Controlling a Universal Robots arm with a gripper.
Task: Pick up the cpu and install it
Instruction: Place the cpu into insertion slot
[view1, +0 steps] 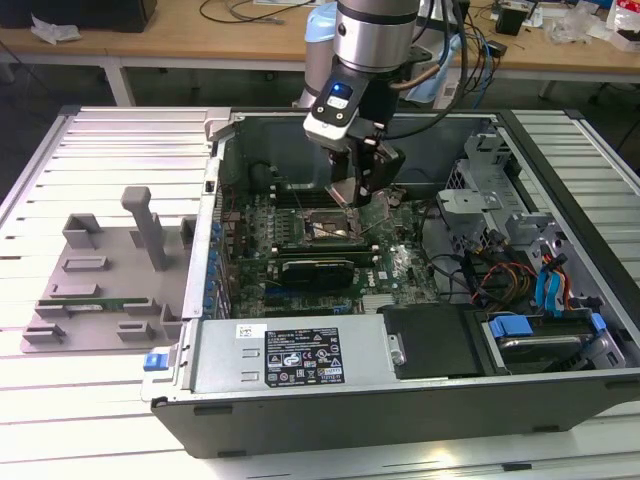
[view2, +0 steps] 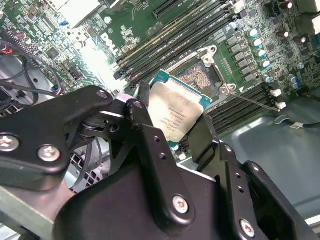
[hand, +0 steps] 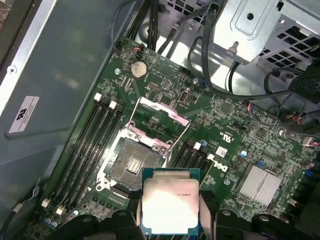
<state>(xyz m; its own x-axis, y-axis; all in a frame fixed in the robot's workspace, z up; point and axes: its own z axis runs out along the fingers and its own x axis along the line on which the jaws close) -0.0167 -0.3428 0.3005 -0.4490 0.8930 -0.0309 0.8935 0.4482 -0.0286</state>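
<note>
Slatted bench (view1: 100, 140), open PC case (view1: 400, 400); gripper (view1: 365, 200) clamped on cpu (hand: 170, 207) near bare socket (hand: 132, 167)

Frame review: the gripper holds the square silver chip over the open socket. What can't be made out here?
Underside of the flat square silver-topped cpu: faces away in both wrist views.
Size of the gap between cpu and the open metal-framed socket: no view shows it side-on.
One socket corner, first wrist view: behind the cpu.
One cpu corner, second wrist view: behind the gripper's black linkage.
</note>
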